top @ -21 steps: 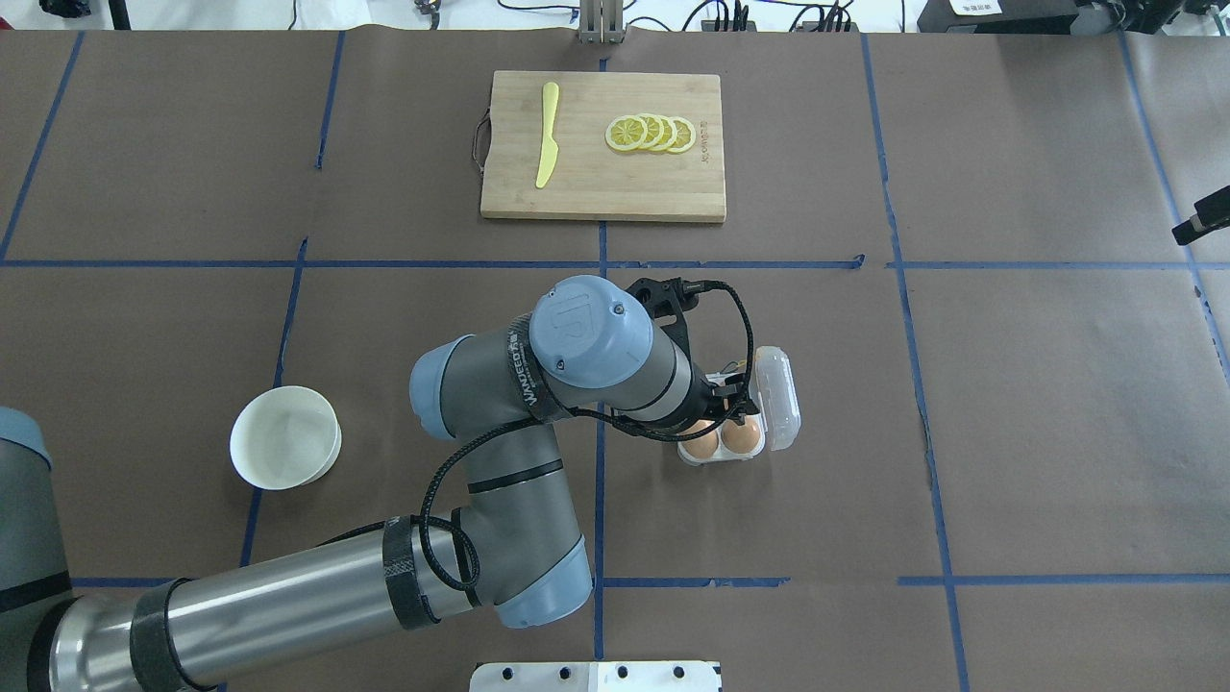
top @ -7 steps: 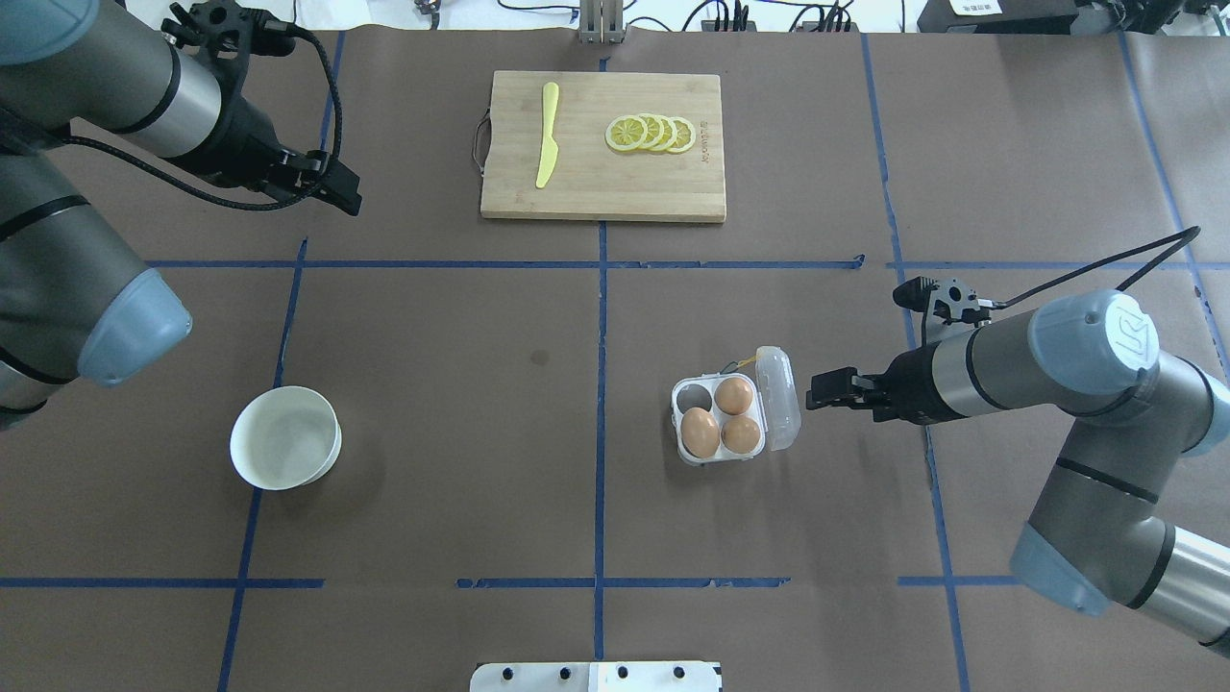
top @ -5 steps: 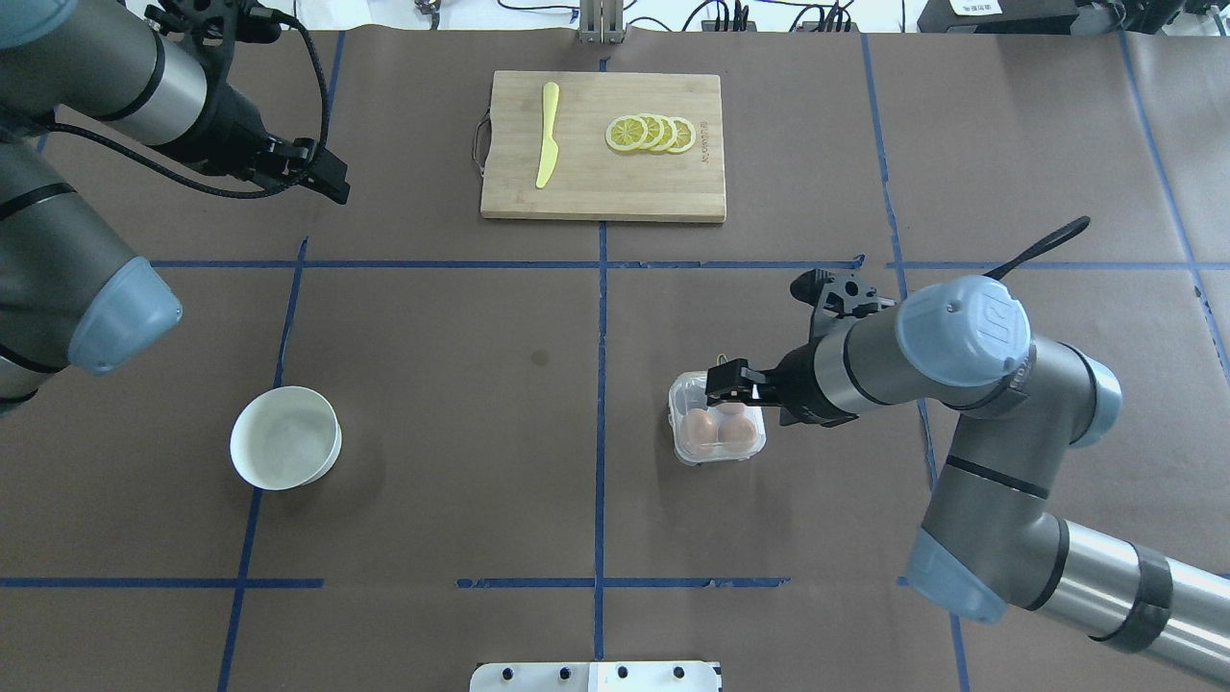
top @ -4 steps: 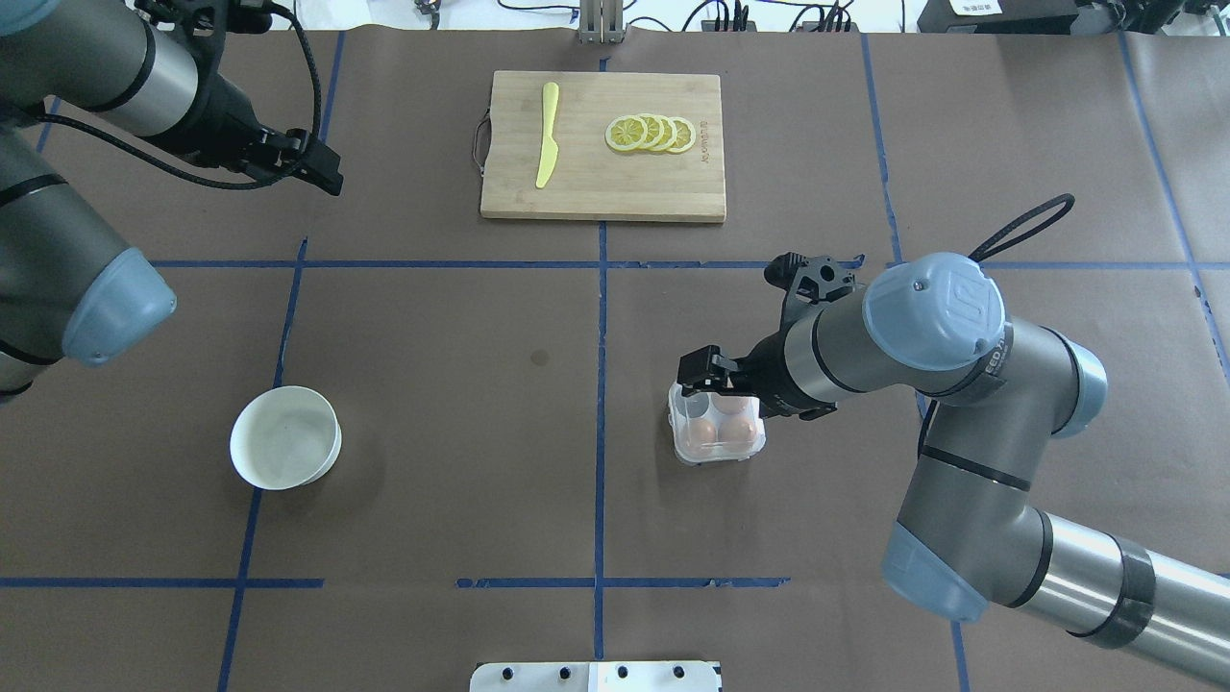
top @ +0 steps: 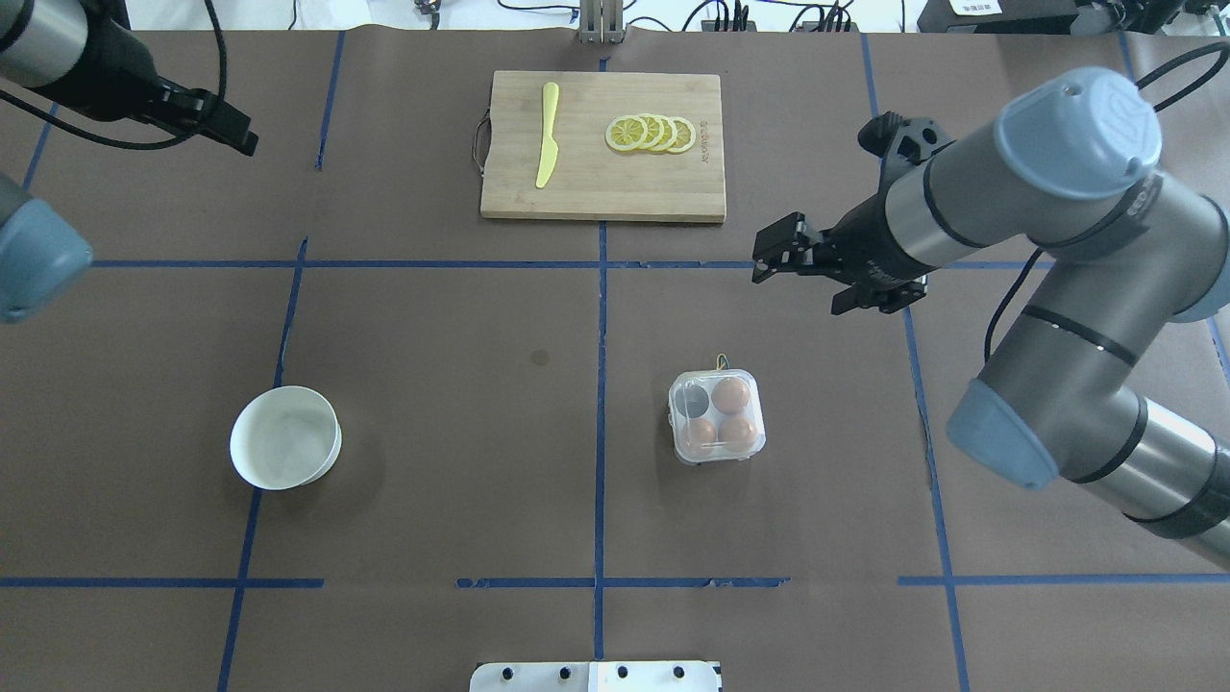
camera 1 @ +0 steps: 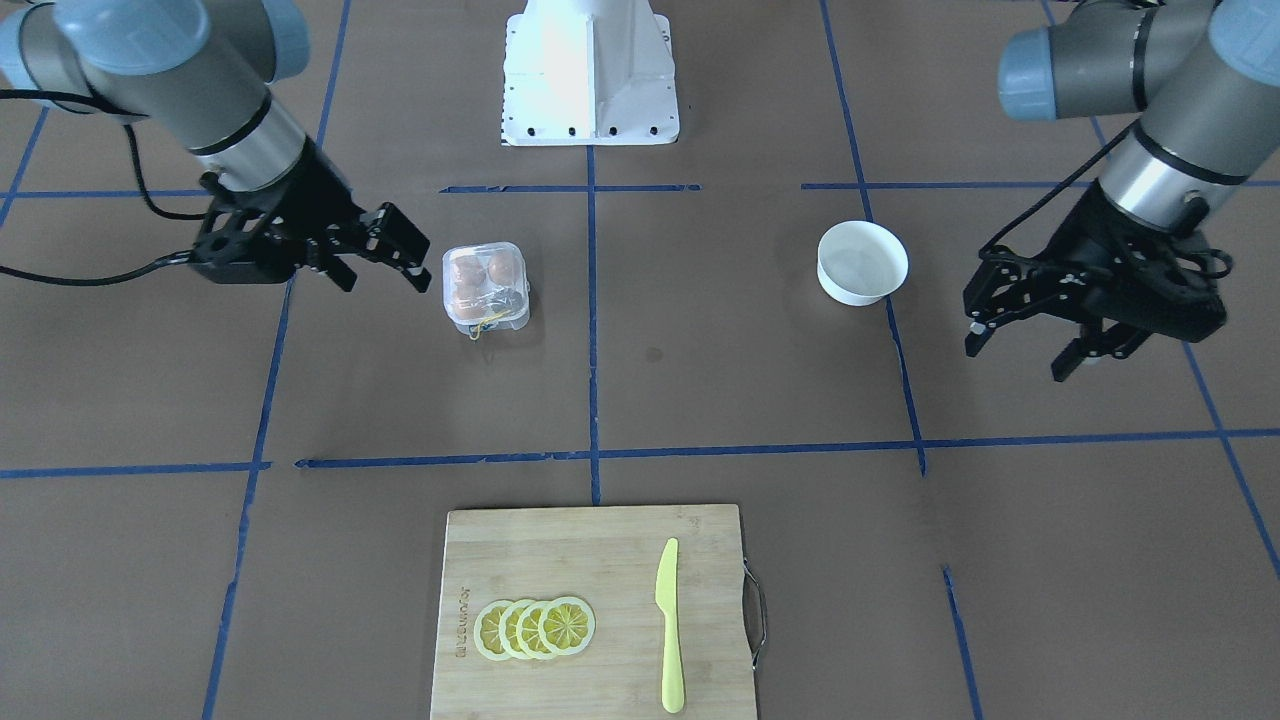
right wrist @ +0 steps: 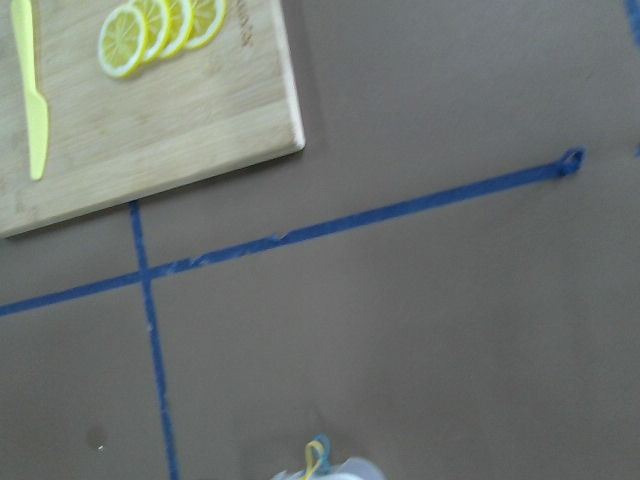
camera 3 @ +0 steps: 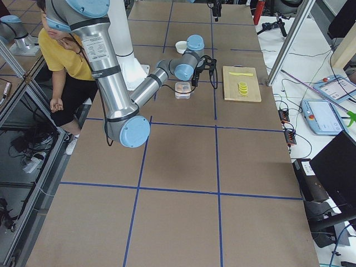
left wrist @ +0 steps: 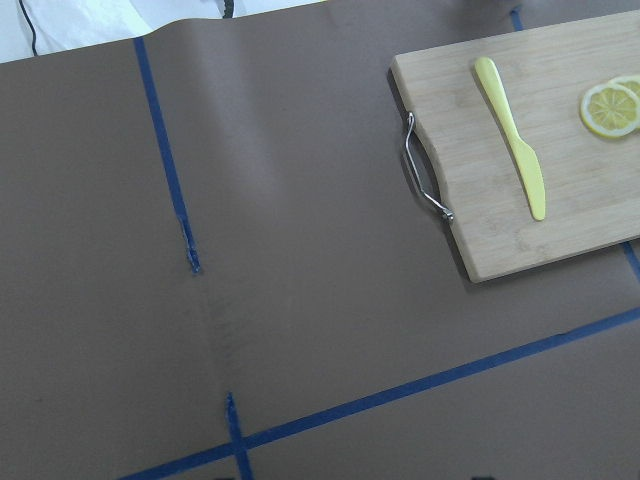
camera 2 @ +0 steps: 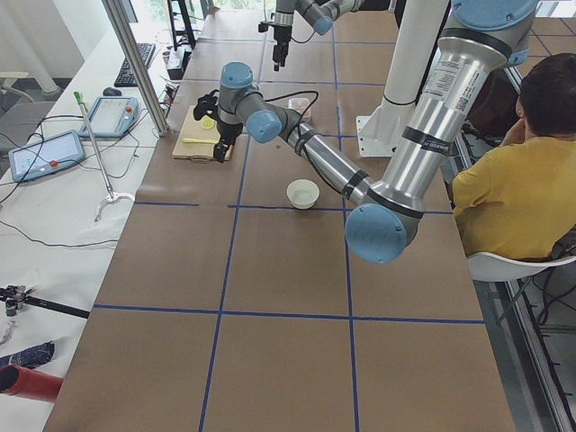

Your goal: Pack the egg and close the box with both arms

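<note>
The box (top: 718, 419) is a clear plastic carton that sits right of the table's middle with its lid down. Three alike brown eggs lie in it, and the egg (top: 732, 393) fills the back right cell. One cell (top: 689, 402) is empty. A yellow thread (top: 719, 362) hangs at its far side. The box also shows in the front view (camera 1: 485, 283). My right gripper (top: 807, 279) is open and empty, raised behind and right of the box. My left gripper (camera 1: 1020, 345) is open and empty at the far left, away from the box.
A white bowl (top: 285, 450) stands at the front left. A wooden cutting board (top: 601, 187) with a yellow knife (top: 547, 135) and lemon slices (top: 651, 133) lies at the back centre. The white pedestal (camera 1: 590, 70) is at the robot's edge.
My left arm left the box and drew back to the far left. My right arm came in, folded the lid down over the eggs, then lifted away to the back right.
</note>
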### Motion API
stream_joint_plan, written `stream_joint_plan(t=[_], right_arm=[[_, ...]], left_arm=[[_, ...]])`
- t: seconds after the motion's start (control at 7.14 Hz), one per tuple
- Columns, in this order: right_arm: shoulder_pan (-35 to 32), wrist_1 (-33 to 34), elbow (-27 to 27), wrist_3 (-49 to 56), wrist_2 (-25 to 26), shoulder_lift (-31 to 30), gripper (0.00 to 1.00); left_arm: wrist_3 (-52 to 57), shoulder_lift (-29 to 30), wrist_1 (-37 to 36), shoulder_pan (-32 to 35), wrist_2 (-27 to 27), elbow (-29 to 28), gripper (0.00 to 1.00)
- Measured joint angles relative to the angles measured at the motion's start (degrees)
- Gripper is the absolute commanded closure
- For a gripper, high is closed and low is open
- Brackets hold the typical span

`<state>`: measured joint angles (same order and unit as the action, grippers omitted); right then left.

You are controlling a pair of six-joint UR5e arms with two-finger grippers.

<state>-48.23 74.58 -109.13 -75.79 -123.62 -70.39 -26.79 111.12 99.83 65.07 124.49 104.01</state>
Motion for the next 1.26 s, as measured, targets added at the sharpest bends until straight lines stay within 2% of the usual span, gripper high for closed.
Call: stream_joint_plan(t=[0.14, 0.42, 0.7, 0.98, 1.26], right_arm=[[-5.8, 0.5, 2.7, 8.1, -2.8, -2.0, 0.00], [-19.3, 0.8, 12.3, 26.2, -9.7, -3.7, 0.00], [-30.2, 1.0, 22.9, 43.7, -13.0, -3.8, 0.00], [-35.9, 2.4, 29.7, 54.6, -14.2, -3.5, 0.00], [-37.3, 9.4, 31.4, 61.6, -14.5, -2.3, 0.00]], left_arm=[[7.3, -1.3, 0.2, 4.2, 0.6, -2.4, 0.01], [21.4, -1.9, 0.7, 12.4, 2.4, -10.5, 0.01], [27.4, -2.1, 0.8, 17.6, 5.8, -16.2, 0.00], [33.7, -2.2, 0.4, 23.0, 9.2, -20.3, 0.00], [36.3, -2.0, -3.5, 25.9, 13.5, -20.8, 0.00]])
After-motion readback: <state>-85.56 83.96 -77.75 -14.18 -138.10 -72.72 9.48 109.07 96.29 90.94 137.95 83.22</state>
